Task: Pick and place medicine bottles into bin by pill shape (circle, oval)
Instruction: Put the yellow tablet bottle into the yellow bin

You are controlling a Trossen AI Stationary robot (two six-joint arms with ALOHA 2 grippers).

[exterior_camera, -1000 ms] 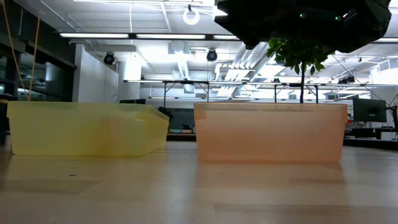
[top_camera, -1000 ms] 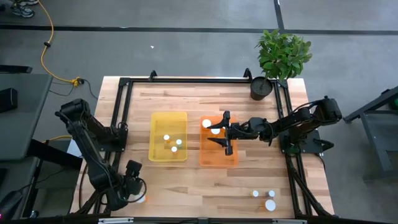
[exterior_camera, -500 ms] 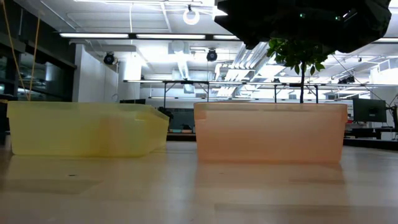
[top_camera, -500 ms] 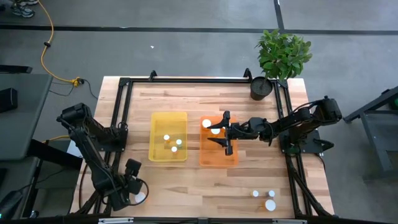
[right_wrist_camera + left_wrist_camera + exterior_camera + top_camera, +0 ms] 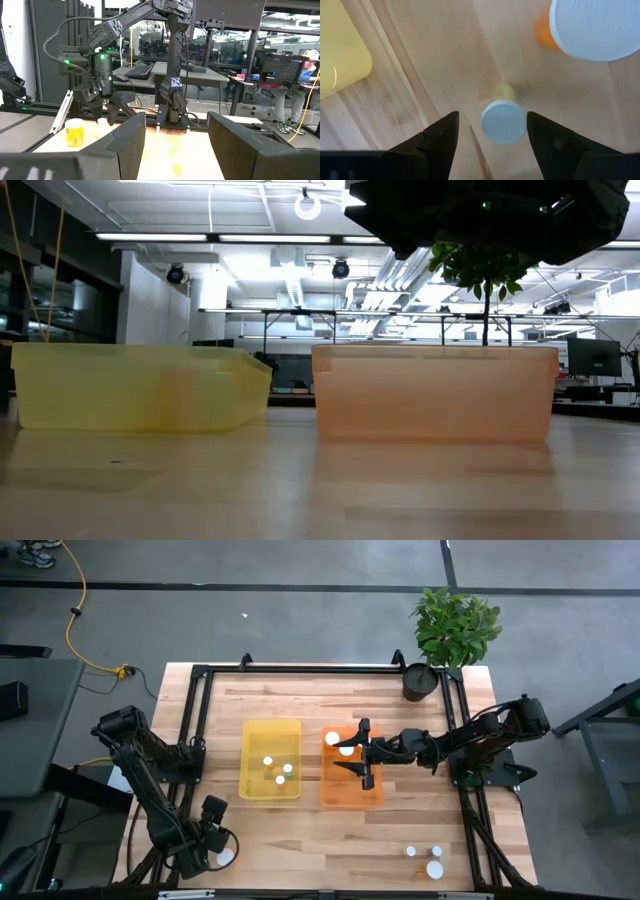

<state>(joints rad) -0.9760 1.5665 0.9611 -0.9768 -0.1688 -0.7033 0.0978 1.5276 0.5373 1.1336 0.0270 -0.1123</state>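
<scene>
Medicine bottles with round white caps sit in several groups, and we start at the left gripper point(image 5: 490, 131), which hangs over the table's near left corner. Its two dark fingers point(image 5: 437, 140) stand spread, and between them, seen from above, is a small white-capped bottle with a yellowish body point(image 5: 503, 121); the fingers flank it without touching. Just beside that one, a larger white-capped bottle with an amber-orange body point(image 5: 592, 27) stands on the light wooden tabletop point(image 5: 300, 830). A corner of the translucent yellow plastic bin point(image 5: 271, 759) shows near them in the left wrist view.

We note the right gripper point(image 5: 362, 753) reaching out above the translucent orange plastic bin point(image 5: 351, 790), its fingers apart and nothing between them. The right wrist view looks across the table to the left arm and a yellow-bodied bottle point(image 5: 74, 132) beside that arm's gripper.

From above, the yellow bin holds three white caps point(image 5: 279, 771). The orange bin, just beside it on the right, shows white caps point(image 5: 340, 743) near its far end, partly covered by the right gripper. Three more white-capped bottles point(image 5: 428, 859) stand at the near right corner, well apart from both bins. A leafy green plant in a black pot point(image 5: 421, 681) stands at the far right corner.
</scene>
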